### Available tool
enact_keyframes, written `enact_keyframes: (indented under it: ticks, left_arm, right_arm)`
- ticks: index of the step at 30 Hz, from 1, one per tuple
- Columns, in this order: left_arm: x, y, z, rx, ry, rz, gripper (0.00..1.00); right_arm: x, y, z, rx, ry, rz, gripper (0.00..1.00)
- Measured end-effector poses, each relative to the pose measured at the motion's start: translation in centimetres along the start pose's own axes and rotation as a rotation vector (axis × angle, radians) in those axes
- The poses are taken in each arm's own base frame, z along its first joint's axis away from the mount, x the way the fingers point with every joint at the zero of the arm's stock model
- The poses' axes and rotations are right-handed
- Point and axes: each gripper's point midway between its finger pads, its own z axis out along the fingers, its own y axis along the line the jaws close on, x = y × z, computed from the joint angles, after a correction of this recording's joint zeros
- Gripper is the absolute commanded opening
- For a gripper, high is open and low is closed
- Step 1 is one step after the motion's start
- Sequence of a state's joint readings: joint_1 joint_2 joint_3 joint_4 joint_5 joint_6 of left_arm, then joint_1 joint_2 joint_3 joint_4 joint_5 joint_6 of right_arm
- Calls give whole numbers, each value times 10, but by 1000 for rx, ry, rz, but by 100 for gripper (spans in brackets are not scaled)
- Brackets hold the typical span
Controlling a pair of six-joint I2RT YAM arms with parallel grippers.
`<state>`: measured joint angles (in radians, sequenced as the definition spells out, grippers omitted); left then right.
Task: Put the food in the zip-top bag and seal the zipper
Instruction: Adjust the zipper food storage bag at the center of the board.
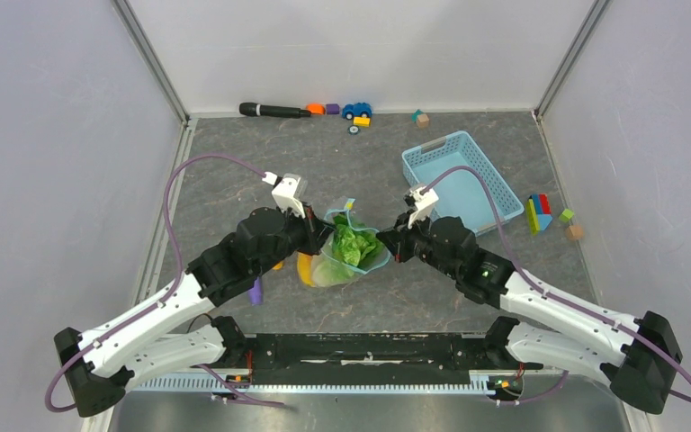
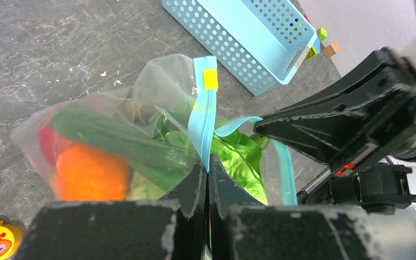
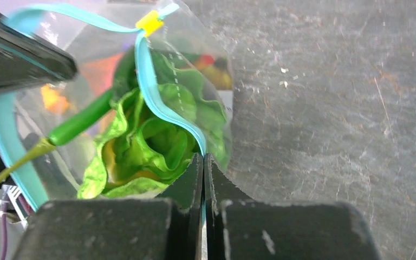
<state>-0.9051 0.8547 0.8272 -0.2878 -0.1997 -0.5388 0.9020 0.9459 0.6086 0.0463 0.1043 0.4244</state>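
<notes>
Left gripper [image 1: 322, 236] and right gripper [image 1: 387, 245] are seen from above at opposite rims of the bag [image 1: 346, 270], which hangs above the table [image 1: 234, 162] with lettuce [image 1: 353, 245] inside.

From the left wrist, the left jaws are seen pressed shut on the zipper [image 2: 201, 124]; an orange [image 2: 92, 173] is kept inside.

From the right wrist, the right jaws are seen clamped on the zipper's other strip, near a pod [image 3: 81, 124].

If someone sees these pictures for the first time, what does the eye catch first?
The clear zip-top bag in the middle, stuffed with bright green lettuce and an orange. The left gripper and the right gripper each pinch its teal zipper from opposite sides. Farther back on the right sits a light-blue basket.
</notes>
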Motion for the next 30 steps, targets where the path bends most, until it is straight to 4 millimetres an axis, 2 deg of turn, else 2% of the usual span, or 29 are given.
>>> enact_keyframes:
  ticks: [5, 9, 13, 17, 22, 24, 27, 30]
  left_arm:
    - [3, 4, -1, -18, 11, 3, 9]
    - [2, 3, -3, -15, 6, -19, 9]
    - [-2, -2, -8, 3, -15, -83, 2]
    - [3, -8, -3, 32, -33, -201, 2]
    - [28, -24, 9, 47, -4, -267, 13]
    - [40, -42, 10, 84, 20, -266, 13]
    - [48, -55, 15, 104, 28, -282, 15]
    - [52, -59, 23, 95, 23, -296, 29]
  right_arm:
    - [-35, 18, -3, -56, -49, -37, 0]
    - [-59, 30, -5, -87, -78, -65, 0]
    - [-72, 36, -6, -92, -57, -94, 0]
    - [-82, 40, -4, -84, -13, -133, 0]
    - [-83, 38, 0, -65, 50, -191, 0]
    - [-78, 33, 4, -44, 82, -228, 0]
    - [-69, 24, 9, -17, 120, -276, 0]
    - [-63, 18, 14, -1, 145, -323, 0]
